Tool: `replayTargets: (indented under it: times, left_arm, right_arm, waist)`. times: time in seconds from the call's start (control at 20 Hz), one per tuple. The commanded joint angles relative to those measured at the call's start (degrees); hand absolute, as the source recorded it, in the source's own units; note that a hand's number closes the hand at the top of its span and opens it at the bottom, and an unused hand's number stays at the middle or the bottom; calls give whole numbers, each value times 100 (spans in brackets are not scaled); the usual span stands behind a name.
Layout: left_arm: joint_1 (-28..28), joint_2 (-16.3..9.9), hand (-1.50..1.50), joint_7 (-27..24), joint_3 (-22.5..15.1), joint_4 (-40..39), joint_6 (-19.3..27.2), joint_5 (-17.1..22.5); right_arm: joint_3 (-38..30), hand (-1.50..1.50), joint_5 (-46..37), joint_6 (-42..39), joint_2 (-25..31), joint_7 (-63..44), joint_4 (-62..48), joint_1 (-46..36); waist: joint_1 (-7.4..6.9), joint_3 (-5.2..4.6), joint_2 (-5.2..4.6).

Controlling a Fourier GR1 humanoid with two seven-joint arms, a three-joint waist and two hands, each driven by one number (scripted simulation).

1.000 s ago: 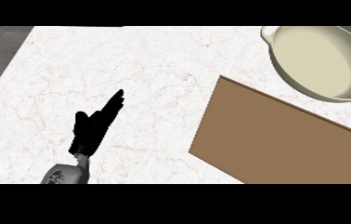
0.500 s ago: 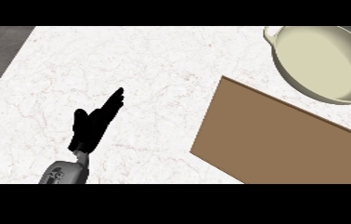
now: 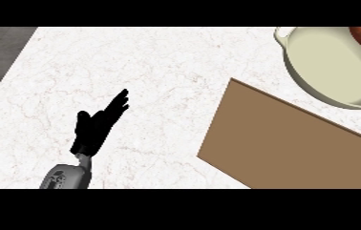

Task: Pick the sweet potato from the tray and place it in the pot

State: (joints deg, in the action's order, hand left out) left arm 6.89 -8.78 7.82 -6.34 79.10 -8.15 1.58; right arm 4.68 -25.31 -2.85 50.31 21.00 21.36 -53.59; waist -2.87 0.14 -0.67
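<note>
I saw the cream pot [image 3: 325, 67] at the far right of the white worktop [image 3: 155, 71], with a reddish-brown bit, likely the sweet potato [image 3: 356, 32], inside at the frame's right edge. The brown tray [image 3: 282, 143] lay nearer, bare where visible. My left robot hand [image 3: 99, 126] rested released, fingers straight, at near left.

Bright, even light falls on the white counter [image 3: 176, 71], with no glare or blur.
</note>
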Motion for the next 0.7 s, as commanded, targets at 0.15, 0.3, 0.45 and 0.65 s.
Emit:
replayTargets:
  times: [0.15,0.3,0.45,0.65]
  left_arm:
    - [-10,14,0,84,-54,-28,-65,-29]
    - [126,69,0,82,8,-217,-23,-20]
    - [-25,19,0,9,-106,-55,-188,-11]
    - [-39,35,0,-160,20,-176,-206,64]
  right_arm:
    - [925,150,-1287,697,-385,-708,-494,-347]
    - [1068,150,-1385,-317,-507,-1022,-945,-607]
    - [1002,150,-1337,-775,-943,-2058,-1394,-838]
    - [1145,-150,-1543,-1095,-1138,-2082,-1627,-1024]
  waist:
    - [-75,-6,-52]
    - [-67,-10,-66]
    - [-160,-9,-69]
    - [-117,-3,-77]
